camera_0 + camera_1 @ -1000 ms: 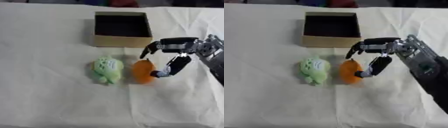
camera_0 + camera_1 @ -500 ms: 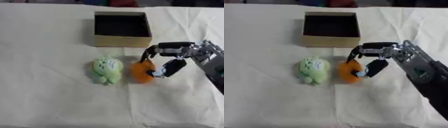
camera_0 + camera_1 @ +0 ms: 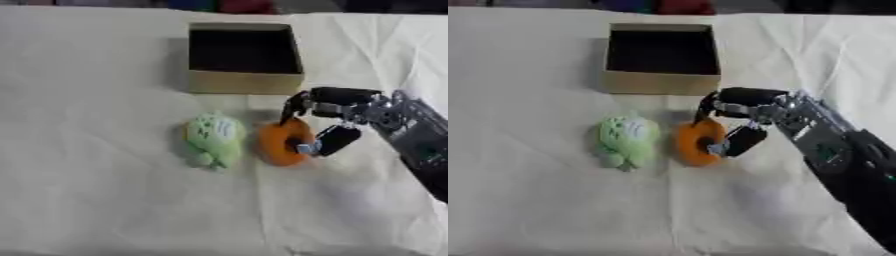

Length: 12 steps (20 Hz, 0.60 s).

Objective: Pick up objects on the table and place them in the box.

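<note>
An orange rounded object [image 3: 278,144] lies on the white cloth just right of a green plush toy [image 3: 213,138]. My right hand [image 3: 333,109] reaches in from the right with its fingers curled over the top of the orange object and its thumb against the object's near side, pinching it. The open cardboard box [image 3: 244,82] with a dark inside stands behind both objects. My left hand shows in neither view.
The white cloth [image 3: 96,190] covers the whole table, with creases on the right side. Dark and coloured shapes line the far edge beyond the box.
My right hand has moved down and closed its fingers and thumb around the orange object. The green toy and the box have stayed put.
</note>
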Motion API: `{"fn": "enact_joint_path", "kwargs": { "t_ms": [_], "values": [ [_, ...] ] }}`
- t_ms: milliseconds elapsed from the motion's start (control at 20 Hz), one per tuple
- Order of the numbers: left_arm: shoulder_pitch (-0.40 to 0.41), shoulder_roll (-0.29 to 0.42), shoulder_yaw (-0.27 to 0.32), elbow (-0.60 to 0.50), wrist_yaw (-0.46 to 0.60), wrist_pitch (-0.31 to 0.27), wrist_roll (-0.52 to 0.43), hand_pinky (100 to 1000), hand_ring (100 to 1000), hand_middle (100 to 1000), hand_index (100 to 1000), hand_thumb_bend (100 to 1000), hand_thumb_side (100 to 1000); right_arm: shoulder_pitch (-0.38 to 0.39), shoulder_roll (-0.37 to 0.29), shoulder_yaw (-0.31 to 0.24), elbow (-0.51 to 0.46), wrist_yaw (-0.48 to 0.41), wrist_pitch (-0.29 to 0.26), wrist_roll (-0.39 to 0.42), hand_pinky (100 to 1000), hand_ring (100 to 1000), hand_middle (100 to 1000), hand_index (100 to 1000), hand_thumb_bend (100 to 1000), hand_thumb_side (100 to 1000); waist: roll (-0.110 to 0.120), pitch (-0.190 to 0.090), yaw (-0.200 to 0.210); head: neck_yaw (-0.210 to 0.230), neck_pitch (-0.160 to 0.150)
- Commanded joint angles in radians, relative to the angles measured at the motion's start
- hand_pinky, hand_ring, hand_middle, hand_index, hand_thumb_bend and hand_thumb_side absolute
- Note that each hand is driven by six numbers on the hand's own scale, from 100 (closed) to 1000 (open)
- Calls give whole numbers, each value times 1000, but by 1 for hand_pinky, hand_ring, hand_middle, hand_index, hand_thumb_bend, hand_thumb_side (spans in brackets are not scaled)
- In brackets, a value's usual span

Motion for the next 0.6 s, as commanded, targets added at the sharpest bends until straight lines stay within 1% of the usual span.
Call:
{"fn": "enact_joint_path", "kwargs": {
  "t_ms": [50,200,300,600],
  "values": [
    [-10,15,4,-16,1,2,-2,781,572,631,856,163,982,-15,-19,-16,-13,-18,10,-54,724,777,549,572,100,271,3,-14,-2,0,9],
    [-10,16,5,-16,0,2,-3,781,572,630,855,163,979,-28,-31,-28,-32,-47,31,-109,711,757,532,542,100,264,3,-16,-3,2,9],
    [-10,17,6,-16,1,3,-3,781,572,629,855,163,978,-41,-39,-32,-48,-64,39,-129,715,758,541,549,100,273,2,-17,-4,2,9],
    [-9,21,7,-16,1,5,-5,780,570,627,855,162,975,-102,-73,-68,-91,-120,41,-141,725,760,558,562,100,273,1,-21,-7,3,9]
  ]
}}
